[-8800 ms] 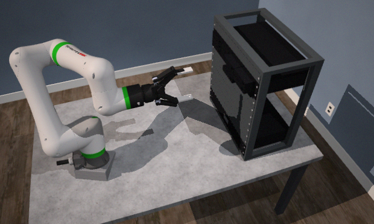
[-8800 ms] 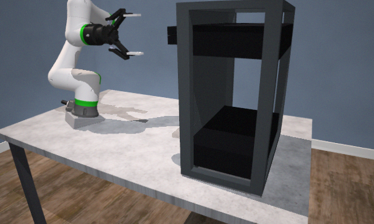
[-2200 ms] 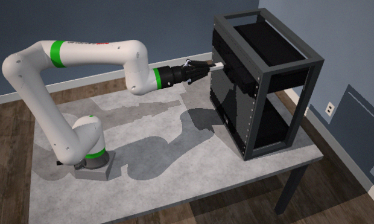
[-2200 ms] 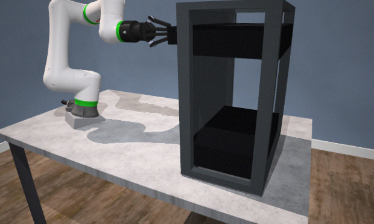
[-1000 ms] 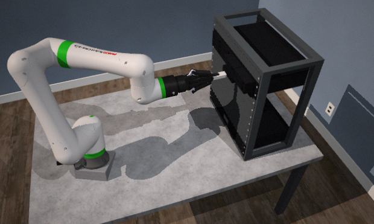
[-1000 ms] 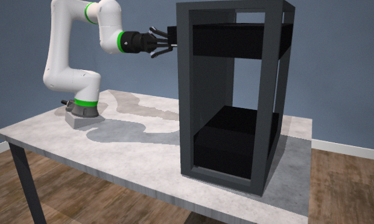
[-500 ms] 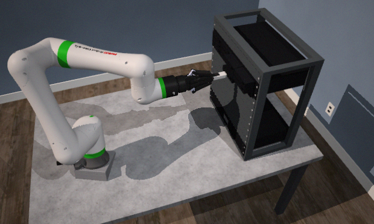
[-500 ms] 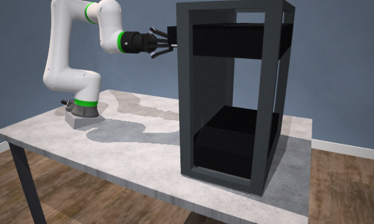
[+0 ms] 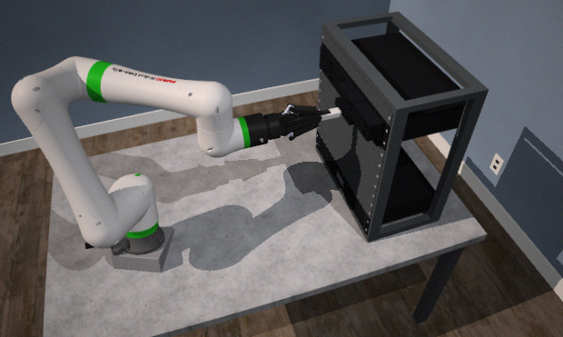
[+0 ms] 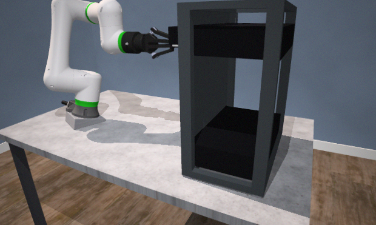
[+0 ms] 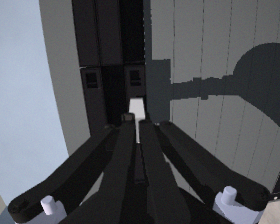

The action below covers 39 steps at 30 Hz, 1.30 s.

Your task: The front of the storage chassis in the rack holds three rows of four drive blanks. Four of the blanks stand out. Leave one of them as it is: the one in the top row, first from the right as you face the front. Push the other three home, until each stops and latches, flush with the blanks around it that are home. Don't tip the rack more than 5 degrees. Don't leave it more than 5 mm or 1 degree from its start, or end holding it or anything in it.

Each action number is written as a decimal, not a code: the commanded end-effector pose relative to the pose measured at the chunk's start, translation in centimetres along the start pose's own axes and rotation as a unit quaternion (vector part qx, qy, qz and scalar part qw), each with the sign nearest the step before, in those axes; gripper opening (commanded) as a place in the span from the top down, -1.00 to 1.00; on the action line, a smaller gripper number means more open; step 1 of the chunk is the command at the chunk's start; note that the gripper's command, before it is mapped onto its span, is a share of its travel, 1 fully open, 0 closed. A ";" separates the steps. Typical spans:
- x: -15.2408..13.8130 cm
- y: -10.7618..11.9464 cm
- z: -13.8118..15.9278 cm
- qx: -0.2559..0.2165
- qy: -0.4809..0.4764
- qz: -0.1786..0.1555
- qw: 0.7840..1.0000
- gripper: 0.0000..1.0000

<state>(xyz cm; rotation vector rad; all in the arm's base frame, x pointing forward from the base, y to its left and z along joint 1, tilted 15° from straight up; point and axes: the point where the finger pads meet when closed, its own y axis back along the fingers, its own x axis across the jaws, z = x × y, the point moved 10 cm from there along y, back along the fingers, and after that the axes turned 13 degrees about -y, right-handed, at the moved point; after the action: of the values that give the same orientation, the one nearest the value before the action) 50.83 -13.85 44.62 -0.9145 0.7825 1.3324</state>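
The gripper (image 9: 323,112) was shut tight, fingers together, a pale piece between them, and it pointed straight at the rack (image 9: 380,104) front. Right at its tip sat the pale piece (image 11: 136,106), standing out toward the dark chassis (image 11: 104,50) face. From the wrist, the fingertips gripped that piece, which stuck out ahead of them. High on the rack, upper part of the front, the arm (image 9: 150,82) stretched level across the table (image 9: 254,257).

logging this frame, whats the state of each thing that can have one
tool: shut, holding a pale piece, tips at the chassis front
arm: stretched level toward the rack
rack: upright on the table
pale piece: held in the tool, sticking out past the tips
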 end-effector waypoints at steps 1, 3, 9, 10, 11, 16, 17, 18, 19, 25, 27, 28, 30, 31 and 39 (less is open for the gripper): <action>0.0 0.0 0.0 0.000 0.000 0.000 1.000 1.00; 0.0 0.0 0.0 0.000 0.000 0.000 1.000 1.00; 0.0 -0.9 0.0 0.000 0.000 0.000 1.000 1.00; 0.0 -1.0 0.0 0.000 0.000 0.000 1.000 1.00; 0.0 -1.0 0.0 0.000 0.000 0.000 1.000 1.00; 0.0 -1.0 0.0 0.000 0.000 0.000 1.000 1.00; 0.0 -1.0 0.0 0.000 0.000 0.000 1.000 1.00; 0.0 -1.0 0.0 0.000 0.000 0.000 1.000 1.00; 0.0 -1.0 0.0 0.000 0.000 0.000 1.000 1.00; 0.0 -1.4 0.0 0.000 0.000 0.000 1.000 1.00; 0.0 -1.7 0.0 0.000 0.000 0.000 1.000 1.00; 0.0 -1.9 0.0 0.000 0.000 0.000 1.000 1.00; 0.0 -2.0 0.0 0.000 0.000 0.000 1.000 1.00; 0.0 -2.0 0.0 0.000 0.000 0.000 1.000 1.00; 0.0 -2.0 0.0 0.000 0.000 0.000 1.000 1.00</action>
<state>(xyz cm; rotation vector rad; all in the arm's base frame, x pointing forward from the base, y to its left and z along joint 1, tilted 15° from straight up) 52.78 -13.87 44.82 -0.9150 0.7832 1.3322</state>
